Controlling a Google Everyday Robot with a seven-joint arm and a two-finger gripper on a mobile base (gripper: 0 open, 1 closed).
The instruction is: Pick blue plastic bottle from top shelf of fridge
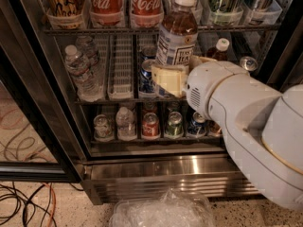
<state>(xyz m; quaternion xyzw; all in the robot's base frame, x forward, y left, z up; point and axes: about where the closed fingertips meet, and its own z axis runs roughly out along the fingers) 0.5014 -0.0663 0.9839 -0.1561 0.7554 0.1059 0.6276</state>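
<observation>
Shop-like, commercial drinks fridge (pixel 156 174), stocked racks (pixel 124 100), pincer (pixel 169 81) holding blue plastic bottle (pixel 176 32) before it

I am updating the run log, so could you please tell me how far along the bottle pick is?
Done: the end effector is closed on the lower body of the blue plastic bottle. The bottle is upright with its base well below the top shelf, so it looks lifted out of its lane. In hand: holding it just in front of the fridge. Left: probably only drawing it clear of the shelves.
</observation>
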